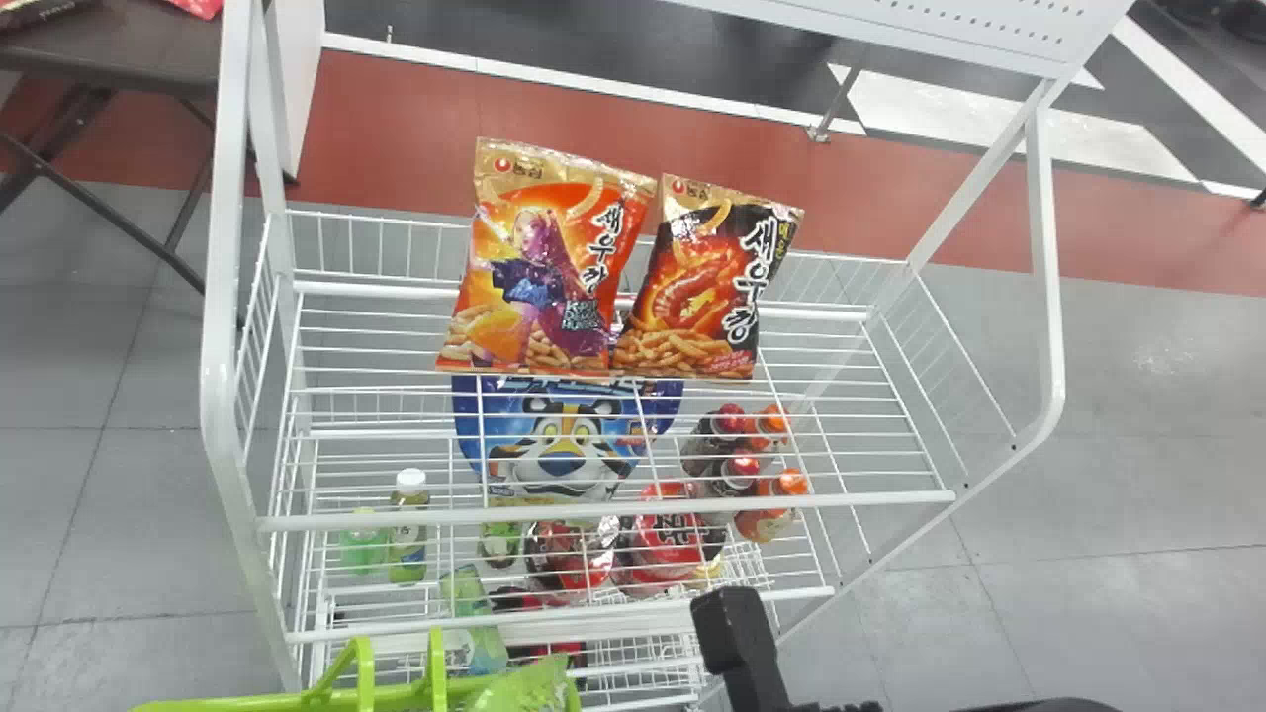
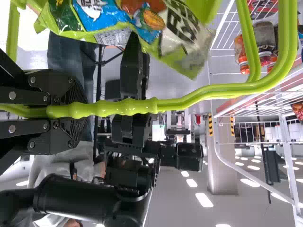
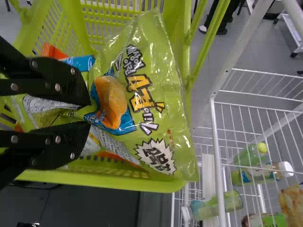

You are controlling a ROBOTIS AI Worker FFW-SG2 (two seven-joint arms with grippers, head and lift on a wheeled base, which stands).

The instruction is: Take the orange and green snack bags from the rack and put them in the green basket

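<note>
At the bottom edge of the head view, a black part of my right gripper (image 1: 734,633) rises right of the green basket (image 1: 247,704). In the right wrist view my right gripper (image 3: 88,113) is opening around a green snack bag (image 3: 163,99), inside the basket (image 3: 90,177) above other bags. The left wrist view has my left gripper (image 2: 71,111) shut on the basket's handle (image 2: 128,107). An orange snack bag (image 1: 544,267) stands on the rack's top shelf, beside a black-and-orange bag (image 1: 707,287).
The white wire rack (image 1: 613,516) has raised side frames. Its lower shelves carry a blue tiger bag (image 1: 559,445), red packs (image 1: 668,539) and several bottles (image 1: 407,524). A dark table (image 1: 109,49) stands at the far left.
</note>
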